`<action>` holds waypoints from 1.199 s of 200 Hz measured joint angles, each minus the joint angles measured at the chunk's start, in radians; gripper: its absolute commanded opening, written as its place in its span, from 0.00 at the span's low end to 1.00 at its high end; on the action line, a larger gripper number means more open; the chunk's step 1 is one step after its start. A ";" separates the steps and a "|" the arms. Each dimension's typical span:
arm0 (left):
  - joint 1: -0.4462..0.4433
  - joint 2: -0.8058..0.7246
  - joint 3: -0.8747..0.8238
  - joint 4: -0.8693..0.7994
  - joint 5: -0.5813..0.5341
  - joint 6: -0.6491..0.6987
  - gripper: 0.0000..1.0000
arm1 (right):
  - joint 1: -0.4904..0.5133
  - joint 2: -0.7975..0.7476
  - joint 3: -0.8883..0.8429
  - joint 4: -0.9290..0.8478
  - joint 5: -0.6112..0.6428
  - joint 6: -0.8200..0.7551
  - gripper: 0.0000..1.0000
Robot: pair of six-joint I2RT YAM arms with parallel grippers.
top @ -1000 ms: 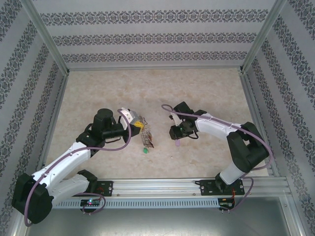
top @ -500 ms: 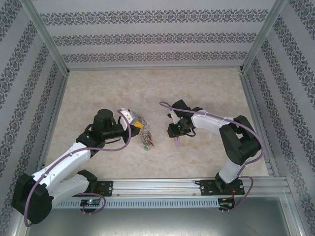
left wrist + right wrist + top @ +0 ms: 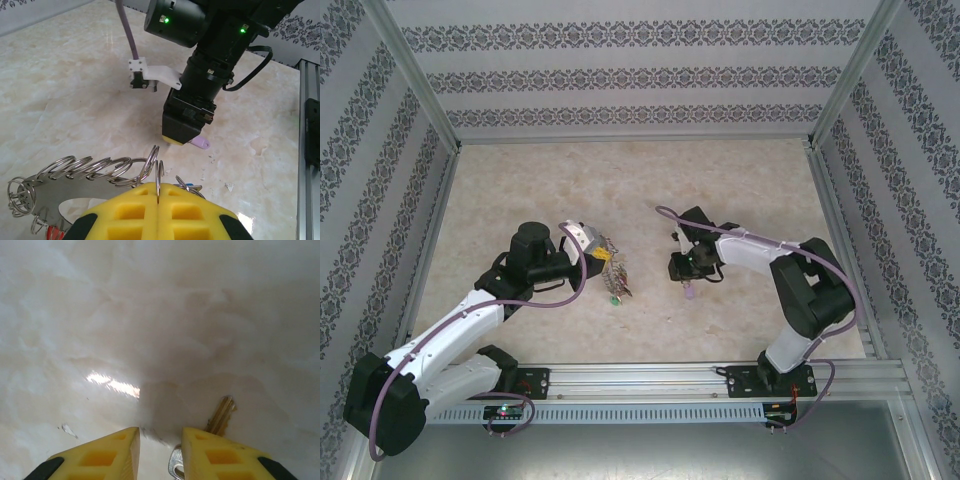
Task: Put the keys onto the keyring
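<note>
Keyring [image 3: 65, 189] sits clamped in the left hand [image 3: 158, 194]; right hand [image 3: 160, 436] points down, parted.

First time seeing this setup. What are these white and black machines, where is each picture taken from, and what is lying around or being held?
These are two robot arms bolted at the near edge of a marble-look table, each ending in a two-finger gripper. The wide picture looks down from above and behind them; the other two come from cameras on each wrist. The left gripper is shut on a grey metal keyring fringed with wire loops, with small coloured keys hanging from it. The right gripper points down at the table, jaws apart, with a lilac-headed key at its tip; whether it grips that key is unclear.
</note>
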 measured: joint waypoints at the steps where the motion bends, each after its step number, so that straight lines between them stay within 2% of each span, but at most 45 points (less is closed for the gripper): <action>1: 0.000 0.000 0.000 0.000 0.000 0.000 0.00 | 0.000 -0.001 -0.001 0.000 0.000 0.000 0.30; 48: 0.000 0.006 0.000 0.000 0.000 0.000 0.00 | 0.000 -0.086 -0.061 -0.029 0.016 0.050 0.29; 104: 0.000 0.006 0.000 0.000 0.000 0.000 0.00 | -0.013 -0.272 -0.116 -0.070 0.072 0.117 0.31; 167: 0.000 0.011 0.000 0.000 0.000 0.000 0.00 | -0.003 -0.180 -0.119 -0.103 0.067 0.128 0.32; 240: 0.000 0.011 0.000 0.000 0.000 0.000 0.00 | 0.039 -0.147 -0.122 -0.100 0.033 0.147 0.32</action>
